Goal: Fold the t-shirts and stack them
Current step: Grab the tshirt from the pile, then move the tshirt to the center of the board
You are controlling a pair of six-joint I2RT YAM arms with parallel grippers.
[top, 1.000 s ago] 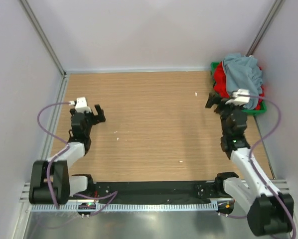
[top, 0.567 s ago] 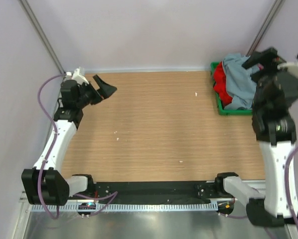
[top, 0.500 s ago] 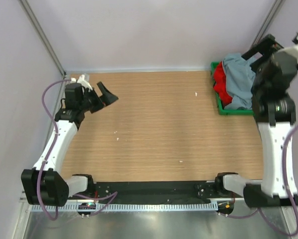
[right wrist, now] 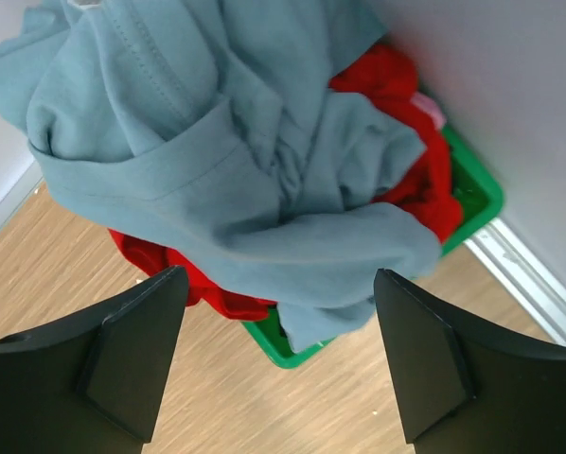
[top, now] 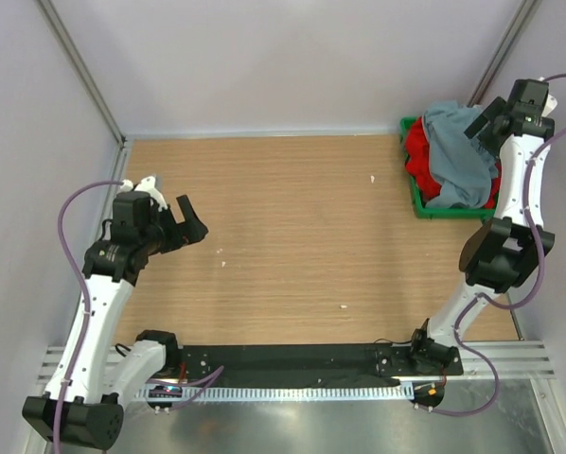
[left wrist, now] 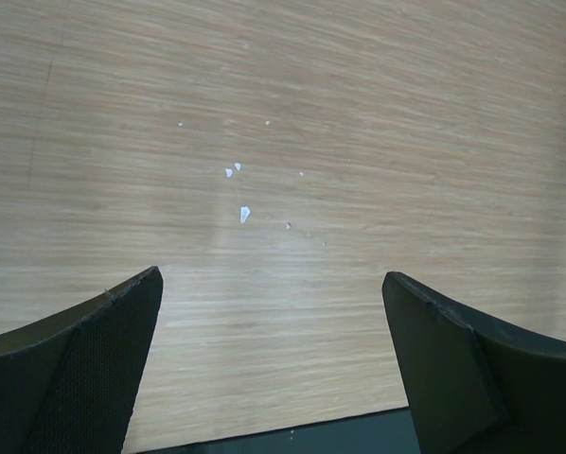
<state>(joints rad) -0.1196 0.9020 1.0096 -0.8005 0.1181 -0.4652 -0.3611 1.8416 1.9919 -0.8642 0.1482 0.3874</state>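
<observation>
A crumpled grey-blue t-shirt (top: 458, 156) lies on top of a bright red t-shirt (top: 419, 154) in a green basket (top: 421, 206) at the table's far right corner. The right wrist view shows the grey-blue shirt (right wrist: 226, 170) piled over the red shirt (right wrist: 411, 161), spilling past the basket rim (right wrist: 283, 345). My right gripper (top: 484, 121) is open, raised above the pile, holding nothing. My left gripper (top: 190, 223) is open and empty above the bare wood at the left side, far from the shirts.
The wooden table (top: 302, 236) carries a few small white specks (left wrist: 244, 215). Grey walls close the back and both sides. A black strip and a metal rail (top: 292, 364) run along the near edge between the arm bases.
The right arm swung back over the basket, then stretched further. The left arm lifted toward the back, then came back down and nearer over the left side.
</observation>
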